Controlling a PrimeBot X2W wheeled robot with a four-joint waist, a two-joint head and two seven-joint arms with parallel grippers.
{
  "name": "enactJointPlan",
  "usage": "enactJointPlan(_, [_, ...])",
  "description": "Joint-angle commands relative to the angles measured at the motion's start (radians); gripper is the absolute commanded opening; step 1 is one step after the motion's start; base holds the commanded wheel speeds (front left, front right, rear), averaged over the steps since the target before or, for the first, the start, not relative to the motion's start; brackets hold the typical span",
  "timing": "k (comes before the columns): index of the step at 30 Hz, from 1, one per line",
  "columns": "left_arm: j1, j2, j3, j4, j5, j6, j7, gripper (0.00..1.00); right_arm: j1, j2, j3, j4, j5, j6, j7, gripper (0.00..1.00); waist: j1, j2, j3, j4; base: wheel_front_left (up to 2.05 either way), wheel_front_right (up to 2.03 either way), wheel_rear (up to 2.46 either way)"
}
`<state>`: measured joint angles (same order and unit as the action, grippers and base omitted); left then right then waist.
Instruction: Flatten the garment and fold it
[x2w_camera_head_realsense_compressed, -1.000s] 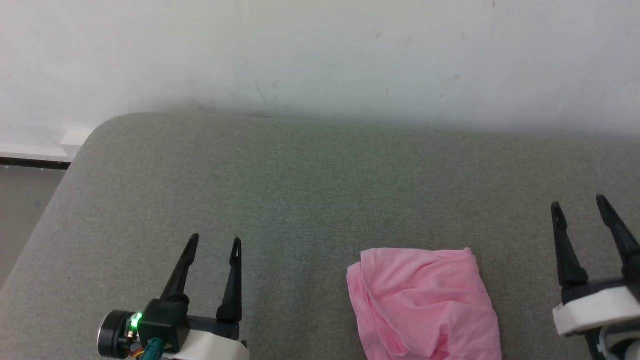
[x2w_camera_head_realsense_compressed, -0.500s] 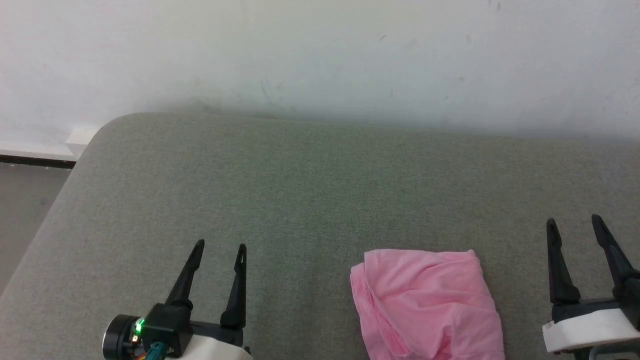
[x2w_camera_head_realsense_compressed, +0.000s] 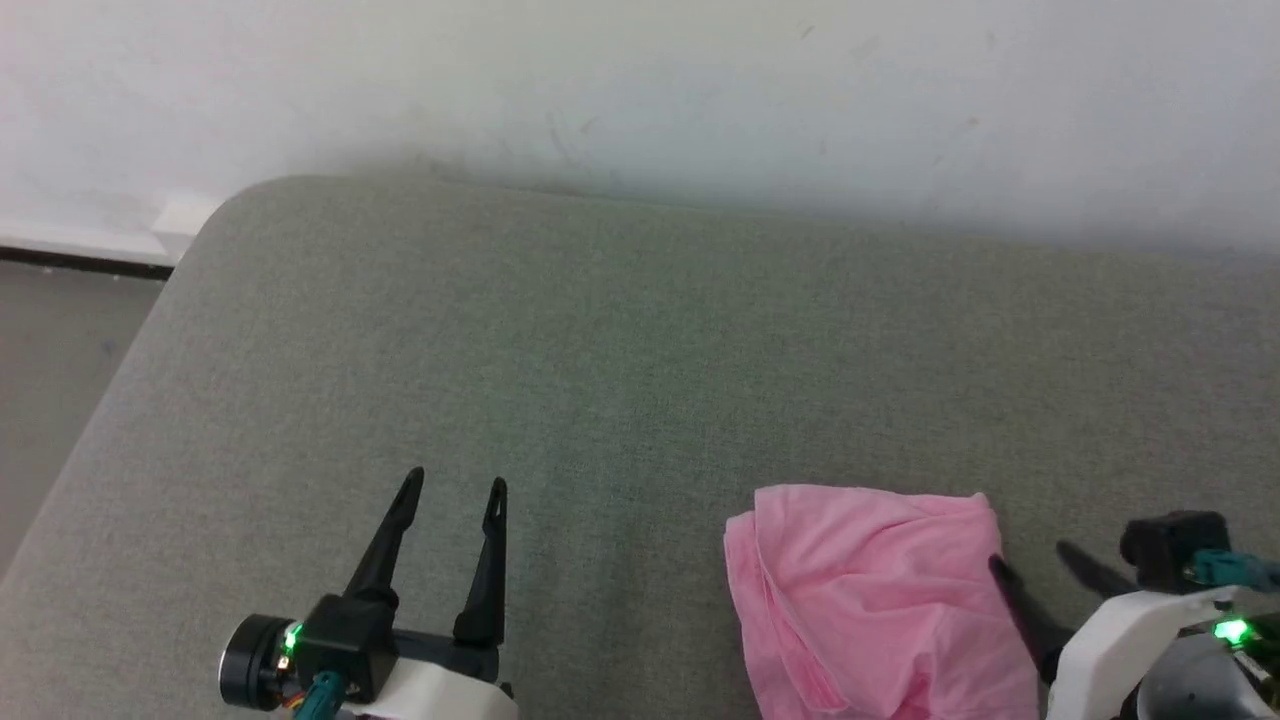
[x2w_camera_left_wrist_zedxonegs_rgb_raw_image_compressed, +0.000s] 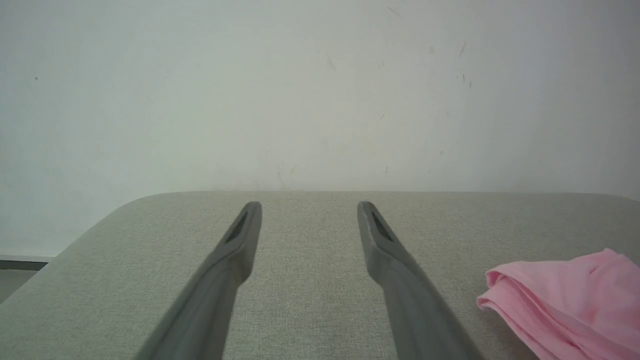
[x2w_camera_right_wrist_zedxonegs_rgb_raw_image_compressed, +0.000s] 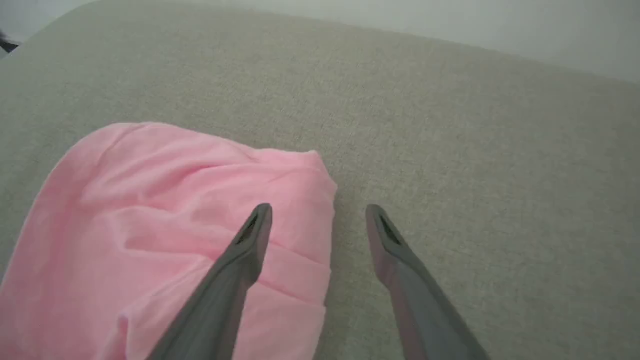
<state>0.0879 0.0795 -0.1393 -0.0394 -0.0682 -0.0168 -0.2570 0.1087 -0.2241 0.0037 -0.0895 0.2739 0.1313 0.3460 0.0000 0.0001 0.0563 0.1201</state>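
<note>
Garment (x2w_camera_head_realsense_compressed: 870, 600) lies crumpled and doubled over itself at the near right of the grey cloth-covered counter (x2w_camera_head_realsense_compressed: 620, 350); neither flattening nor folding is done. Right fingers (x2w_camera_right_wrist_zedxonegs_rgb_raw_image_compressed: 245, 255) stand wide apart and empty, one tip over the garment's right edge, the other over bare counter, apparently positioned for a first grasp. Left fingers (x2w_camera_left_wrist_zedxonegs_rgb_raw_image_compressed: 230, 260) are equally wide apart and empty, well clear to the garment's left.

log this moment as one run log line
stage: pre-grasp, fold not begun | left gripper: open, above grey cushion, apart from garment | right gripper: open, straddling garment's edge, no grip | garment: bunched, wrinkled
</note>
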Motion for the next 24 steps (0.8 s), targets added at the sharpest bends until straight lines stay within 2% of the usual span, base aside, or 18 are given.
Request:
enactJointPlan(1, [-0.020, -0.006, -0.002, 0.005, 0.007, -0.006, -0.005, 1.00, -0.004, -0.011, 0.014, -0.003, 0.035, -0.001, 0.059, 1.00, 0.0000, -0.0001, 0.022, 0.017, 0.00, 0.00, 0.00])
enactJointPlan(5, [-0.037, -0.010, -0.009, 0.011, 0.009, -0.011, -0.005, 1.00, -0.012, -0.017, 0.023, 0.018, 0.108, -0.001, 0.239, 1.00, 0.0000, -0.0001, 0.043, 0.038, 0.00, 0.00, 0.00])
enactJointPlan(8, [-0.050, -0.013, -0.014, 0.014, 0.011, -0.012, -0.005, 1.00, -0.019, -0.010, 0.019, 0.058, 0.104, -0.001, 0.325, 1.00, 0.0000, -0.0001, 0.056, 0.054, 0.00, 0.00, 0.00])
enactJointPlan(11, [-0.060, -0.015, -0.017, 0.018, 0.013, -0.013, -0.005, 1.00, -0.030, 0.003, 0.030, 0.109, 0.084, -0.001, 0.366, 1.00, 0.0000, -0.0001, 0.063, 0.067, 0.00, 0.00, 0.00])
enactJointPlan(15, [-0.065, -0.017, -0.017, 0.020, 0.017, -0.013, -0.005, 1.00, -0.052, 0.022, 0.065, 0.174, 0.062, -0.001, 0.361, 0.98, 0.0000, -0.0001, 0.070, 0.075, 0.00, 0.00, 0.00])
enactJointPlan(16, [-0.066, -0.017, -0.017, 0.020, 0.018, -0.013, -0.005, 1.00, -0.058, 0.024, 0.073, 0.186, 0.057, -0.001, 0.354, 0.45, 0.0000, -0.0001, 0.072, 0.074, 0.00, 0.00, 0.00])
enactJointPlan(17, [-0.067, -0.017, -0.017, 0.020, 0.019, -0.013, -0.005, 1.00, -0.066, 0.024, 0.083, 0.194, 0.050, -0.001, 0.343, 0.00, 0.0000, -0.0001, 0.073, 0.072, 0.00, 0.00, 0.00])
enactJointPlan(20, [-0.073, -0.018, -0.018, 0.020, 0.023, -0.013, -0.005, 1.00, -0.097, 0.011, 0.109, 0.204, 0.021, -0.001, 0.304, 0.00, 0.0000, -0.0001, 0.075, 0.053, 0.00, 0.00, 0.00])
enactJointPlan(24, [-0.079, -0.020, -0.025, 0.015, 0.026, -0.012, -0.005, 1.00, -0.158, -0.056, 0.156, 0.184, -0.050, -0.001, 0.261, 0.00, 0.0000, -0.0001, 0.080, -0.002, 0.00, 0.00, 0.00])
